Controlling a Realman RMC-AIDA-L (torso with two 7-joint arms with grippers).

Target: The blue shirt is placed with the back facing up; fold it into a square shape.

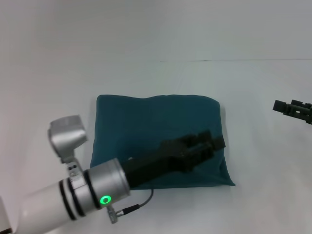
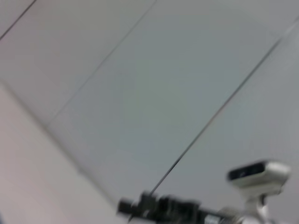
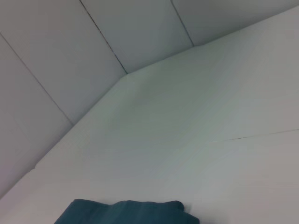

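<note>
The blue shirt point(image 1: 146, 126) lies on the white table as a folded, roughly square teal pad with its plain side up. One edge of the blue shirt point(image 3: 126, 212) also shows in the right wrist view. My left arm reaches across the shirt from the near left. My left gripper point(image 1: 214, 140) hovers over the shirt's right part, close to its right edge; it does not touch the cloth. My right gripper point(image 1: 287, 107) hangs at the far right, well clear of the shirt. The right gripper point(image 2: 149, 206) also appears in the left wrist view.
The white table point(image 1: 161, 73) spreads all around the shirt, and a thin seam line point(image 1: 234, 60) runs across it behind the shirt. A cable point(image 1: 139, 202) loops out from my left wrist. Panelled walls point(image 3: 56, 56) stand behind.
</note>
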